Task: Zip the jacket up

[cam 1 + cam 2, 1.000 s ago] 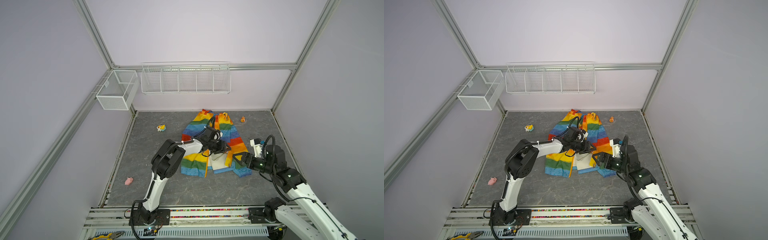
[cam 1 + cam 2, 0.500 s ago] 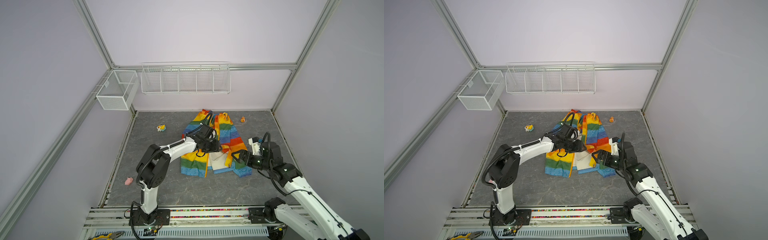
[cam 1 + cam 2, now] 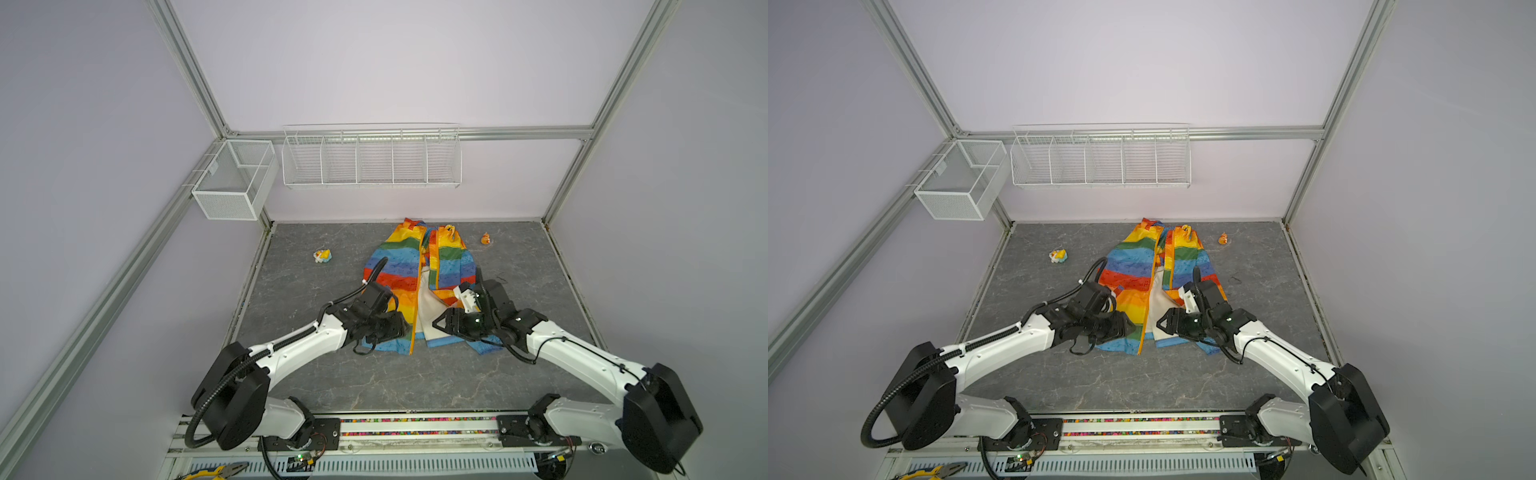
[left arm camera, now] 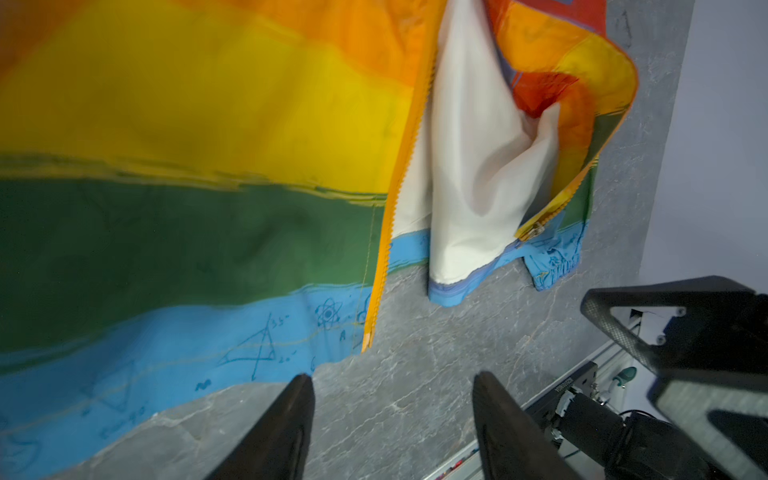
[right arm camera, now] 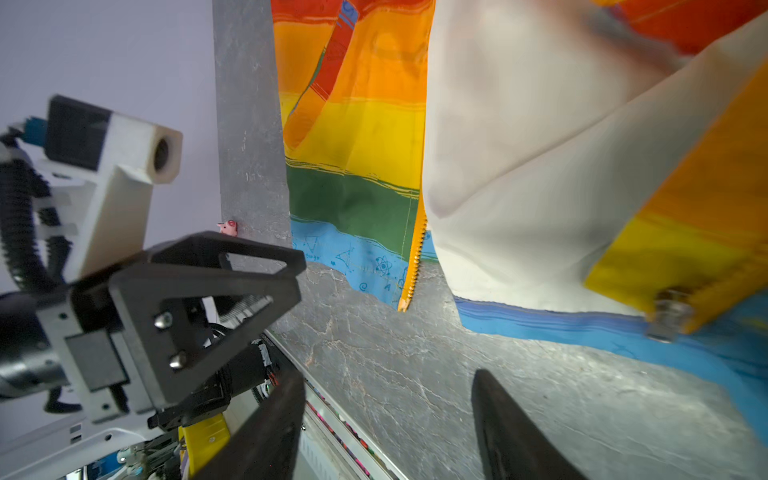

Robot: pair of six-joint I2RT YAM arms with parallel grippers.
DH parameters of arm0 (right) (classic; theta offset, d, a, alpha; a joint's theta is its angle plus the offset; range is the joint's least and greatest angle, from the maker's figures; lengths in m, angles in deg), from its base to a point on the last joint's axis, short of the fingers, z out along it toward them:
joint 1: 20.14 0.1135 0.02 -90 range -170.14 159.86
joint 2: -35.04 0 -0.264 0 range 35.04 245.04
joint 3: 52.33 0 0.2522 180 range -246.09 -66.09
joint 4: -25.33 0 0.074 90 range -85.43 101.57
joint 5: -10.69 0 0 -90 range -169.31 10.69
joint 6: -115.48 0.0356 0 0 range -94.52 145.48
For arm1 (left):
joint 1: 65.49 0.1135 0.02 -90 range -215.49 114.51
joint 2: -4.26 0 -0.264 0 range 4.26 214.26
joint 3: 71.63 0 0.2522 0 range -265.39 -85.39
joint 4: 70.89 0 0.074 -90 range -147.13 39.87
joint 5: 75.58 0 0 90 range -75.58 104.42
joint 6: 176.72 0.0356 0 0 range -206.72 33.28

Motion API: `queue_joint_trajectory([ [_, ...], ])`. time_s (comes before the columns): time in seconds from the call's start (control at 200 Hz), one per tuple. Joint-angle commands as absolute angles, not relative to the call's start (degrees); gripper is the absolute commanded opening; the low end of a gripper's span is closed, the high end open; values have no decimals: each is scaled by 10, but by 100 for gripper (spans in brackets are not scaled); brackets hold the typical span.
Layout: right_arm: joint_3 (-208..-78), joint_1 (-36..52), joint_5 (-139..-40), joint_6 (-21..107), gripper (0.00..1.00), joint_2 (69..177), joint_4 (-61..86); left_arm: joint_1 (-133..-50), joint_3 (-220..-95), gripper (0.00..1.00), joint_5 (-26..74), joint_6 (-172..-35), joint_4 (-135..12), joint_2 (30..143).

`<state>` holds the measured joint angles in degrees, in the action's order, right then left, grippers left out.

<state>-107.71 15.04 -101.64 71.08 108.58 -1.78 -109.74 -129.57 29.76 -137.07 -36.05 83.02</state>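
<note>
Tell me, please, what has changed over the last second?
The left gripper drew back from the middle of the jacket to its near hem; the right gripper edged inward along it. Neither holds anything. The jacket stays unzipped and in place.

Rainbow-striped jacket (image 3: pixel 399 270) flat on grey floor (image 3: pixel 316 299), unzipped, pale lining exposed

Top views: are looking down from high above the worktop's (image 3: pixel 291 282) front edge, facing its back edge, far off, sharing the whole scene.
Left wrist: is looking down closely at the jacket (image 4: pixel 187 208) hem near the front edge.
Right wrist: is looking closely at that same hem from the opposite side.
</note>
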Motion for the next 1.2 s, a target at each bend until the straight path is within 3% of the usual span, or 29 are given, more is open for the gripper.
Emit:
queue_joint_trajectory([
  [0.0,-1096,177,-1014,757,55,1139,29,-1096,-1232,58,323,-1465,-470,826],
  [0.155,-1106,202,-1019,800,44,1214,70,-1096,-1197,50,337,-1504,-557,849],
  [0.535,-1114,214,-1000,835,43,1287,106,-1098,-1229,26,361,-1472,-535,856],
  [0.71,-1109,215,-1010,858,43,1313,140,-1099,-1234,26,338,-1450,-496,852],
  [1.055,-1096,222,-1010,887,44,1311,168,-1100,-1197,25,352,-1477,-577,907],
  [1.195,-1086,223,-1011,895,44,1299,173,-1101,-1184,15,349,-1483,-593,913],
])
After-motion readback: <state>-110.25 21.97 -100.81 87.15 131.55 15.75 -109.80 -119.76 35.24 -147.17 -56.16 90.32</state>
